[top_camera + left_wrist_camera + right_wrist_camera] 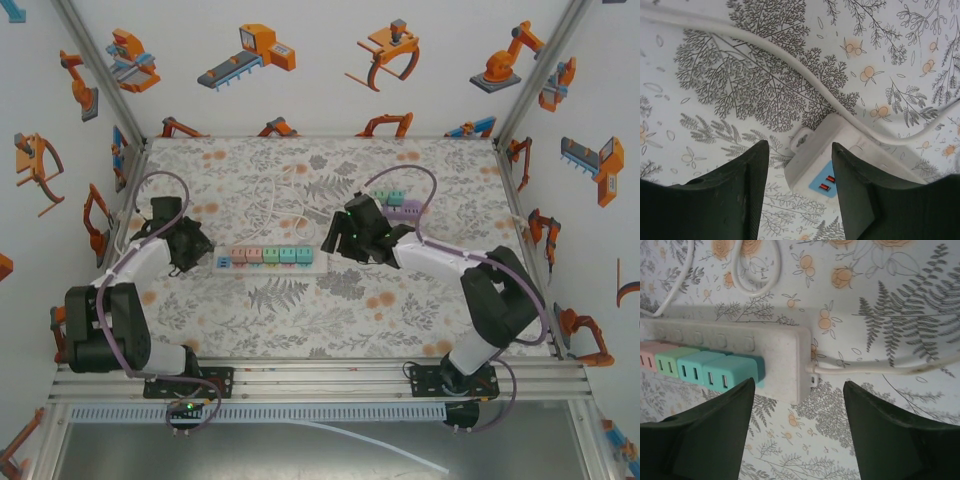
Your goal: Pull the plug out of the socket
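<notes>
Flower-printed cloth covers the table [300, 310], and cartoon robot arms decorate the walls [300, 90] around it. From up top I see the white power strip [275, 266] lying across the middle, with a row of pastel plugs [264, 255] seated along it. My left gripper [200, 252] sits at the strip's left end. On its wrist camera the fingers [740, 200] are spread apart and grasp nothing, and the strip's end and the blue socket [823, 183] lie in the gap. My right gripper [335, 243] is at the opposite end, released as well, straddling the strip's end. The teal plug [733, 373] is close by one fingertip and seated in its socket. The cord [875, 369] leaves that end and trails over the cloth. Green and purple blocks [397, 205] lie just behind the right arm
</notes>
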Robot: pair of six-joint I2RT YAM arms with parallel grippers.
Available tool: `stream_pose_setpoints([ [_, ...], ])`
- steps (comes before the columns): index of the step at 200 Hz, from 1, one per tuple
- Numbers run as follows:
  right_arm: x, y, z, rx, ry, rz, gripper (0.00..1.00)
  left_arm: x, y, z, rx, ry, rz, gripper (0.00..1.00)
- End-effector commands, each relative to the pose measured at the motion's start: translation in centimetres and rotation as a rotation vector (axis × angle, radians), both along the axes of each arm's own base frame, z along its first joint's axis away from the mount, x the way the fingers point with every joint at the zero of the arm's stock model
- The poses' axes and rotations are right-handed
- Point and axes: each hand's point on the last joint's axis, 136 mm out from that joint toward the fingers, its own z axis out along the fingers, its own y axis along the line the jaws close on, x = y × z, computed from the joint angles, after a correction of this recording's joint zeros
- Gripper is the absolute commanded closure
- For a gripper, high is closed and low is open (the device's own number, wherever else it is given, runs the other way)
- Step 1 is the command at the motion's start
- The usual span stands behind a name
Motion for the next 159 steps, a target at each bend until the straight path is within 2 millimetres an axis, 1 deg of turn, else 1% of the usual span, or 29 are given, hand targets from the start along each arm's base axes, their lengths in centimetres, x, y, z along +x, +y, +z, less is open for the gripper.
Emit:
stream_pose_setpoints([
  [1, 1.1, 1.3, 0.1, 0.069, 0.002, -0.006, 0.42, 1.2, -1.4, 0.4, -0.041, -0.028, -0.101, 0.49],
  [26, 1.6, 1.5, -1.8, 0.074, 0.033, -0.029, 0.44, 1.3, -2.9, 0.2, -0.106, -0.046, -0.156, 0.50],
  [47, 1.7, 1.8, -3.2, 0.076, 0.062, -0.032, 0.49, 0.9, -3.9, -0.4, -0.152, -0.038, -0.179, 0.50],
  [64, 1.6, 2.1, -3.8, 0.085, 0.071, -0.023, 0.52, 0.1, -4.3, -1.1, -0.140, -0.003, -0.188, 0.52],
  [75, 1.6, 1.9, -4.0, 0.083, 0.068, -0.030, 0.57, -0.3, -4.6, -1.4, -0.122, 0.018, -0.197, 0.53],
  [93, 1.4, 1.0, -4.3, 0.059, 0.067, -0.056, 0.61, -1.0, -5.9, -1.8, -0.131, 0.041, -0.226, 0.55],
  [120, 1.1, -0.5, -4.1, 0.043, 0.061, -0.085, 0.63, -1.5, -9.1, -1.8, -0.205, 0.039, -0.292, 0.56],
  [136, 0.7, -2.2, -4.2, 0.034, 0.062, -0.115, 0.63, -1.7, -11.2, -1.3, -0.267, 0.015, -0.328, 0.56],
  [159, 0.0, -5.6, -4.1, 0.024, 0.062, -0.172, 0.64, -2.4, -14.0, -0.5, -0.293, -0.005, -0.387, 0.56],
])
